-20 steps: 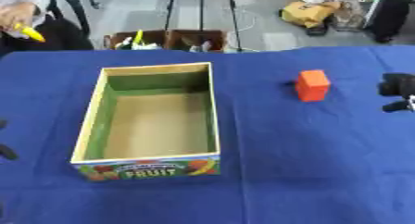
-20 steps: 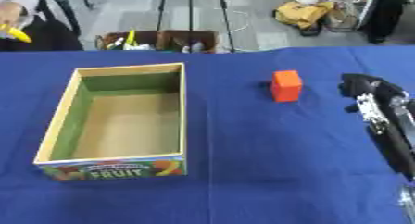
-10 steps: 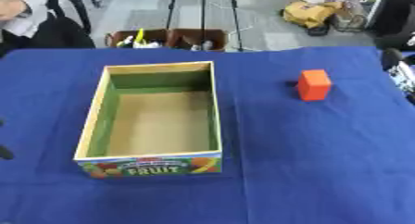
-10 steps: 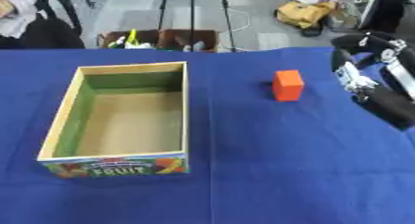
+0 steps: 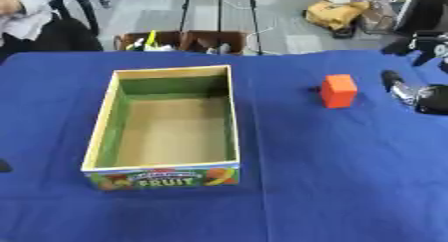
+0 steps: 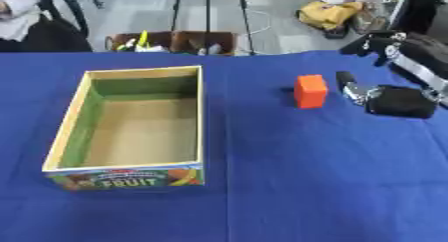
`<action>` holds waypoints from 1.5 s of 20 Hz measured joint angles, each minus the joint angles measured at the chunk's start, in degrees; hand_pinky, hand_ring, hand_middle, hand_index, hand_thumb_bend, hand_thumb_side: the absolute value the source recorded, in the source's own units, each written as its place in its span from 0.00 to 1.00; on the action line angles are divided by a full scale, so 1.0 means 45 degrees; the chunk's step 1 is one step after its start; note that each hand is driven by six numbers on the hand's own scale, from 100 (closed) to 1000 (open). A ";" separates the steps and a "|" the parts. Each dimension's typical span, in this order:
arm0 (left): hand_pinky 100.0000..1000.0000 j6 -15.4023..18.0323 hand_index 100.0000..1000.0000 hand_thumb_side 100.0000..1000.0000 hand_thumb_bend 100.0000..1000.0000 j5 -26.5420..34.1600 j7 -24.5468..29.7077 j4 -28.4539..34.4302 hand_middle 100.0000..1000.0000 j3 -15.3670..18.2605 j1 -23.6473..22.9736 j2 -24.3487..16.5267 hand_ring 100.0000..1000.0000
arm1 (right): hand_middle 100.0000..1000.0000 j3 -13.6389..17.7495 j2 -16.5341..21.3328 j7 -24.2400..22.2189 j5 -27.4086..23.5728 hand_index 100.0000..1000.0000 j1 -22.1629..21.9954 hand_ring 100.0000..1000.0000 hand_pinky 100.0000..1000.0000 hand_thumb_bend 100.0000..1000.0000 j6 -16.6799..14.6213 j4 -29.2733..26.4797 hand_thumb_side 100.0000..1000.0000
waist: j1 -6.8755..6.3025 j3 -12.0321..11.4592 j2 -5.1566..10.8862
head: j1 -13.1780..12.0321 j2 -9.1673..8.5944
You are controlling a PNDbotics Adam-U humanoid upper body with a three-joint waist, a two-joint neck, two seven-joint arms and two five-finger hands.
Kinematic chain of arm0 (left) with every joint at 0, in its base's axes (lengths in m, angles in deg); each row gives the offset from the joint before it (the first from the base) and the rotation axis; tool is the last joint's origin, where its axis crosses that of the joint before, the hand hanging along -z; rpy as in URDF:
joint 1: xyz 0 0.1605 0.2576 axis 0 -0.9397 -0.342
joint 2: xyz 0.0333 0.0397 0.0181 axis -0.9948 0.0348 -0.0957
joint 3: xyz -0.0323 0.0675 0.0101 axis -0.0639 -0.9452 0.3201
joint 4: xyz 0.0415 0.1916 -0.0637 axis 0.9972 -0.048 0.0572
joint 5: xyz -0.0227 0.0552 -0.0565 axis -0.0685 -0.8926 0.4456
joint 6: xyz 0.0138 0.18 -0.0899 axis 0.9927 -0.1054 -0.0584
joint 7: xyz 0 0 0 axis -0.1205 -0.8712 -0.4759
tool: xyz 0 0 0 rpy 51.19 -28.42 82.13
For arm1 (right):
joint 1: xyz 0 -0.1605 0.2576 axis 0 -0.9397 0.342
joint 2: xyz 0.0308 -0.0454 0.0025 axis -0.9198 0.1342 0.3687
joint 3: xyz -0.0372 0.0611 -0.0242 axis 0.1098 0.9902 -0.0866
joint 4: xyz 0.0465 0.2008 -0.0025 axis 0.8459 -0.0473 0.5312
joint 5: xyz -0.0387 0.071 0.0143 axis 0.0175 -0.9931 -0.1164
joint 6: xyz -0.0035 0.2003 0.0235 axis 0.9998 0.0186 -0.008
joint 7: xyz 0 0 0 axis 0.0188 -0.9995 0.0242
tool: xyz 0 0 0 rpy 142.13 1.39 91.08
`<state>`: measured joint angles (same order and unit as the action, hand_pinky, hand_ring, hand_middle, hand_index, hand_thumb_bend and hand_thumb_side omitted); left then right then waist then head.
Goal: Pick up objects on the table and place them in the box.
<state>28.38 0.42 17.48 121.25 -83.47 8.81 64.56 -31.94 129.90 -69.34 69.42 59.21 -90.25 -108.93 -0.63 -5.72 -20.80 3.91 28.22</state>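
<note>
Upright, orange block (image 6: 311,91) (box (image 6: 61,146) lengthwise front-to-back)

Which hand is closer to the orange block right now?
Right. The right hand is just to the right of the orange block, not touching it. The left hand shows only as a dark sliver at the left edge, beyond the box.

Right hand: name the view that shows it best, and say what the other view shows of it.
The right eye view: the right hand's fingers show, just right of the orange block. The left eye view cuts it off at the picture's right edge.
</note>
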 measured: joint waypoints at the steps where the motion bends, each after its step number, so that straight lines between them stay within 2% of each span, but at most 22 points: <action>1: 0.18 -0.0006 0.40 0.81 0.00 0.0000 0.0014 0.0000 0.45 -0.0016 -0.0004 0.0000 0.56 | 0.75 -0.0082 0.0130 -0.0074 0.0013 0.84 0.0202 0.79 0.65 0.20 -0.0203 0.0383 0.68 | 0.0010 -0.0017 0.0000 | 0.0016 0.0000; 4: 0.18 -0.0015 0.40 0.81 0.00 0.0000 0.0046 0.0000 0.45 -0.0019 -0.0011 -0.0004 0.56 | 0.76 -0.0321 0.0451 -0.0043 0.0272 0.84 0.0747 0.80 0.66 0.42 -0.0823 0.1501 0.64 | 0.0012 -0.0069 0.0000 | 0.0060 0.0000; 6: 0.18 -0.0025 0.40 0.81 0.00 0.0000 0.0059 0.0000 0.45 -0.0021 -0.0016 -0.0006 0.56 | 0.75 -0.0474 0.0583 0.0064 0.0642 0.84 0.1103 0.81 0.66 0.49 -0.1211 0.2194 0.63 | 0.0015 -0.0094 0.0000 | 0.0067 0.0000; 8: 0.17 -0.0039 0.40 0.81 0.00 0.0000 0.0077 0.0000 0.45 -0.0023 -0.0023 -0.0007 0.57 | 0.76 -0.0616 0.0648 0.0171 0.1057 0.84 0.1461 0.82 0.67 0.51 -0.1578 0.2837 0.61 | 0.0020 -0.0121 0.0000 | 0.0091 -0.0002; 12: 0.17 -0.0051 0.39 0.81 0.00 0.0000 0.0094 0.0000 0.45 -0.0027 -0.0061 -0.0010 0.57 | 0.77 -0.0884 0.0652 0.0209 0.1716 0.86 0.2178 0.83 0.68 0.48 -0.2144 0.3912 0.57 | 0.0026 -0.0152 -0.0002 | 0.0164 -0.0005; 15: 0.17 -0.0069 0.39 0.81 0.00 0.0000 0.0117 0.0000 0.45 -0.0060 -0.0098 -0.0012 0.56 | 0.79 -0.1064 0.0649 -0.0041 0.2025 0.87 0.2743 0.84 0.69 0.35 -0.2371 0.4648 0.51 | 0.0034 -0.0210 -0.0006 | 0.0216 -0.0009; 25: 0.17 -0.0095 0.39 0.80 0.00 0.0000 0.0146 0.0000 0.45 -0.0101 -0.0119 -0.0110 0.56 | 0.85 -0.1329 0.0107 -0.1648 0.2487 0.92 0.4269 0.87 0.70 0.12 -0.2444 0.6808 0.38 | 0.0169 -0.0399 -0.0079 | 0.0389 -0.0033; 30: 0.17 -0.0096 0.39 0.80 0.00 0.0000 0.0152 0.0000 0.45 -0.0103 -0.0120 -0.0110 0.56 | 0.89 -0.1391 -0.0270 -0.2357 0.2760 0.96 0.4746 0.87 0.69 0.12 -0.2443 0.7584 0.38 | 0.0212 -0.0501 -0.0165 | 0.0479 -0.0078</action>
<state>27.95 0.42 18.17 121.25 -83.93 8.27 64.07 -38.20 128.68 -79.94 81.84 80.57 -101.25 -74.80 0.32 -7.98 -21.54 6.07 27.87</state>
